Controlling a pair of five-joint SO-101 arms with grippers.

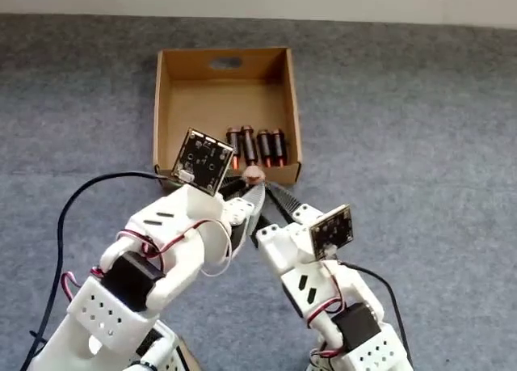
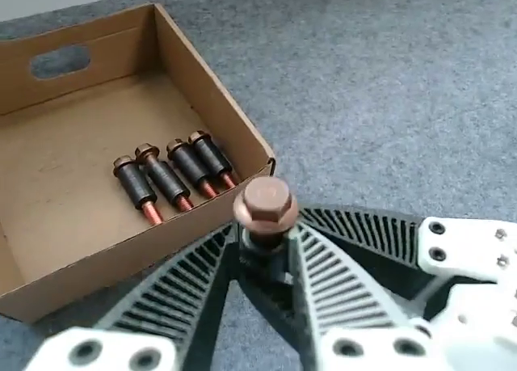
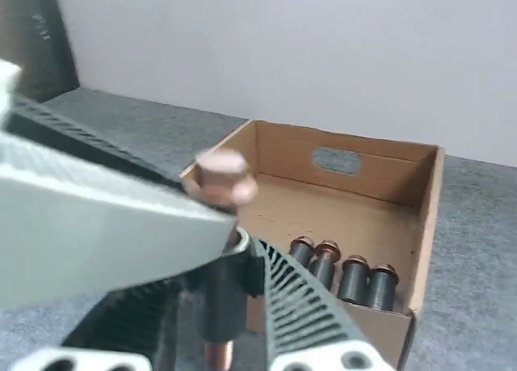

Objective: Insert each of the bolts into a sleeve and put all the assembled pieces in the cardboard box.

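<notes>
- The cardboard box (image 1: 161, 104) lies directly ahead of both claws, its near wall just beyond them.
- I have my left gripper (image 2: 262, 266) partly open and my right gripper (image 3: 228, 290) pinched nearly closed on one sleeved bolt (image 2: 265, 205).
- It stands upright, head up, outside the box.

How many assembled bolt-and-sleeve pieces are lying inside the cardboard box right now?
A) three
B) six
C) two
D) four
D: four sleeved bolts lie side by side on the floor of the cardboard box, while a fifth piece is held up just outside its near wall.
</notes>
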